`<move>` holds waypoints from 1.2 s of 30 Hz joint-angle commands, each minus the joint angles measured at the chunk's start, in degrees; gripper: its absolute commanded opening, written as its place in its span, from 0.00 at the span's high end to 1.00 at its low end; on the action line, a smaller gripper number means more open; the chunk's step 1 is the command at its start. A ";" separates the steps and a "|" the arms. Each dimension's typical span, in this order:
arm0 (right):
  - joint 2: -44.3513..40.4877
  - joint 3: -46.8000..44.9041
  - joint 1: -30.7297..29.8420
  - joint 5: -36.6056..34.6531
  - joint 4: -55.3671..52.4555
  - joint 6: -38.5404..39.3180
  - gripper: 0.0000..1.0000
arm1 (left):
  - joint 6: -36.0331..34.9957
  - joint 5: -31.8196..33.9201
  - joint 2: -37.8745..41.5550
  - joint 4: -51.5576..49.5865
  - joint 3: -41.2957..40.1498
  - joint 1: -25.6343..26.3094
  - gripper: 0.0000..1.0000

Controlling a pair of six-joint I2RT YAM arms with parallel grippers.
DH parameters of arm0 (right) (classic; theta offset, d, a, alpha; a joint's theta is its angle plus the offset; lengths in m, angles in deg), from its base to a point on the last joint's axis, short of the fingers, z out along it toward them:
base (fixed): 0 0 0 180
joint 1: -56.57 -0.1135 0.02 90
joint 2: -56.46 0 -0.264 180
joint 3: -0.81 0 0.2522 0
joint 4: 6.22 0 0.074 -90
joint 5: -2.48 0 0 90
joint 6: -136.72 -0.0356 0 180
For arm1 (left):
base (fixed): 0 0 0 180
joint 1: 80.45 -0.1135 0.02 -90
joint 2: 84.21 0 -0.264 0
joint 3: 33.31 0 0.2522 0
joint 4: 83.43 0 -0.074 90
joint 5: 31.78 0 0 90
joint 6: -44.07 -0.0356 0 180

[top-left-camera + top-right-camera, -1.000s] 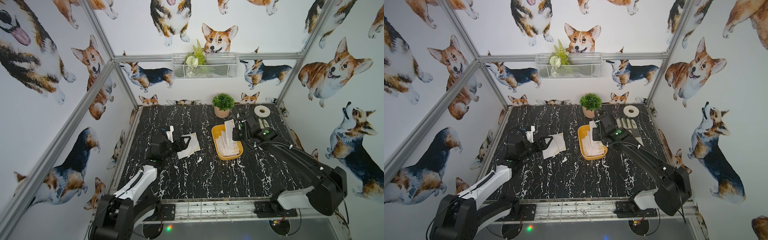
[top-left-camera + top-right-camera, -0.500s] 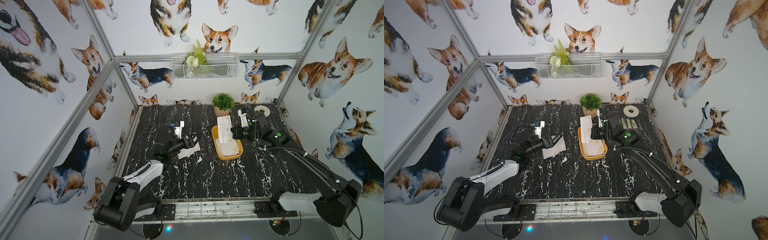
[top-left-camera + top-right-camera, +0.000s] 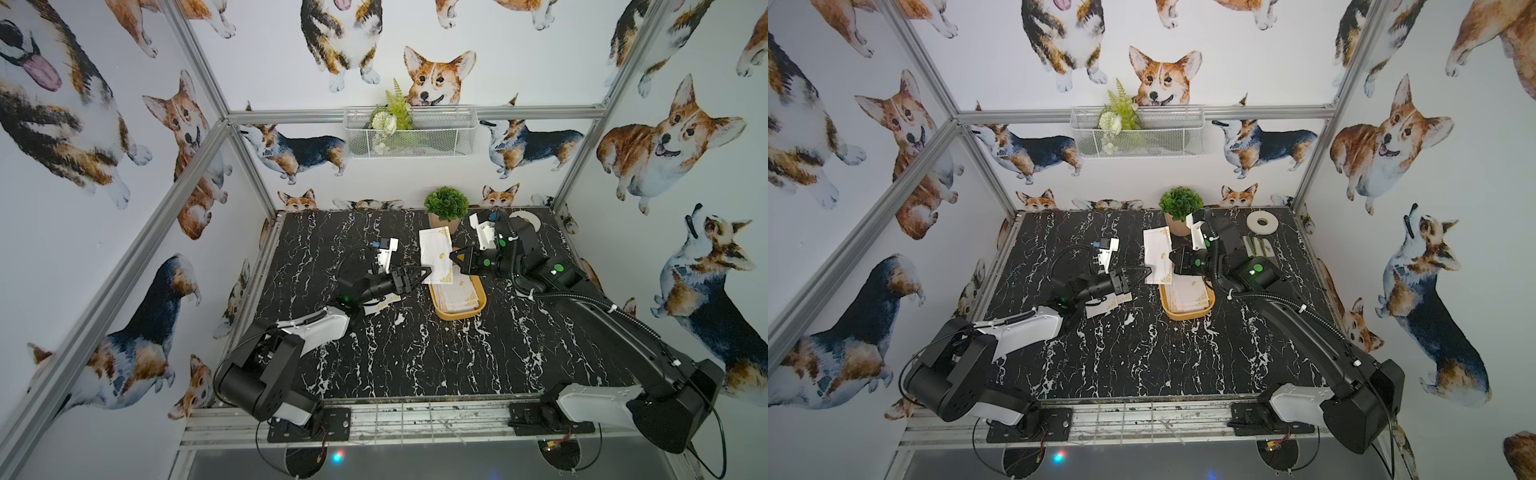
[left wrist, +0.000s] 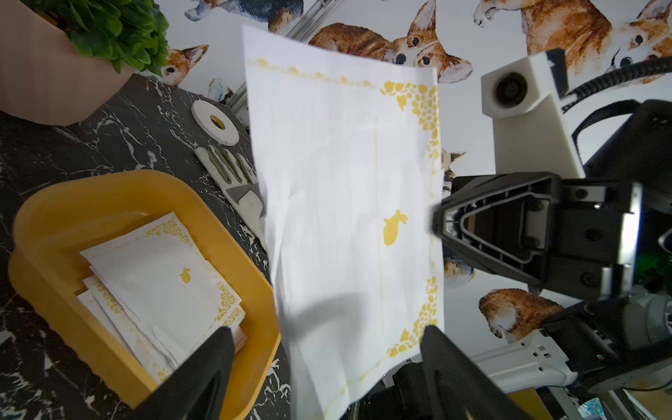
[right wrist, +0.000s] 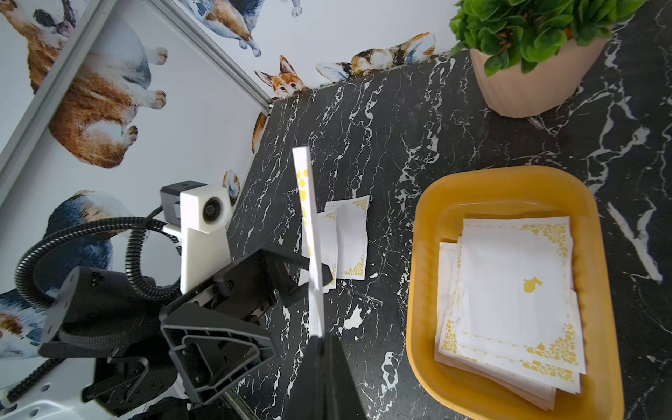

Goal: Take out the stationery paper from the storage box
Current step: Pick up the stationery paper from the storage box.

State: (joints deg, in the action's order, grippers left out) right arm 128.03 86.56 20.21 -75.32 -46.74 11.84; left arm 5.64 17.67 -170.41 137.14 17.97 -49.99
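Plainly, this is one sheet held in mid-air between two arms. Farthest left in a top view, a few loose sheets [image 3: 1104, 309] of stationery paper lie flat on the surface [image 3: 415, 365], partly under the left arm. Next comes the left end effector [image 3: 423, 275], jaws spread wide and gripping nothing. In its wrist view the two fingers [image 4: 203, 367] flank the lower corner of the lifted sheet [image 4: 345, 189]; whether either touches it I cannot tell. That sheet stands upright, its long axis running 12 to 6 o'clock in both top views, just at 2 o'clock from the left end effector. At the sheet's 3 o'clock edge the right end effector [image 3: 454, 257] is clamped on it (seen edge-on from the right wrist, the paper rises straight out of the closed jaws). Below, toward 5 o'clock, the storage box [image 3: 457, 318] rests on the surface with a stack [image 5: 516, 287] of sheets inside. So the right arm carries the paper, while the left is nearer its free lower edge. The coming move likely turns on that edge entering the open jaws, or on a swing toward 8 o'clock, where the loose sheets lie.
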 commanded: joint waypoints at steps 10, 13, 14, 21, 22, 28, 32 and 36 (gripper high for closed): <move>0.19 -0.95 -0.12 1.00 2.11 -1.25 1.00 | 0.44 -1.82 1.10 2.97 1.21 1.53 0.81; 0.15 -1.36 -0.12 0.94 2.02 -1.25 1.00 | -1.69 -1.25 3.29 -0.49 0.46 1.62 0.95; 0.15 -1.48 -0.12 0.89 1.98 -1.22 1.00 | -2.26 -1.13 3.91 -1.53 0.39 1.62 0.98; 0.32 -1.84 -0.12 0.01 1.54 -0.77 1.00 | -7.30 0.19 8.47 -10.53 0.45 1.55 1.00; 0.40 -1.78 -0.12 0.01 1.46 -0.66 1.00 | -7.82 0.36 8.96 -11.45 0.39 1.60 1.00; -0.16 -1.89 -0.12 -1.49 0.54 -0.12 0.61 | -13.76 3.11 13.29 -22.37 1.05 1.53 1.00; -0.64 -1.94 -0.12 -3.26 -1.03 0.83 0.51 | -18.95 9.04 18.08 -33.84 1.77 0.96 1.00; -1.25 -2.30 -0.10 -5.05 -2.06 1.56 0.47 | -21.61 14.33 22.58 -42.94 1.73 -1.75 1.00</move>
State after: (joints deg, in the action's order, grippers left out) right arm 127.35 84.66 20.19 -77.68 -47.62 12.35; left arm -11.52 26.04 -150.23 104.85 19.26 -49.97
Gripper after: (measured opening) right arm 0.523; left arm 0.054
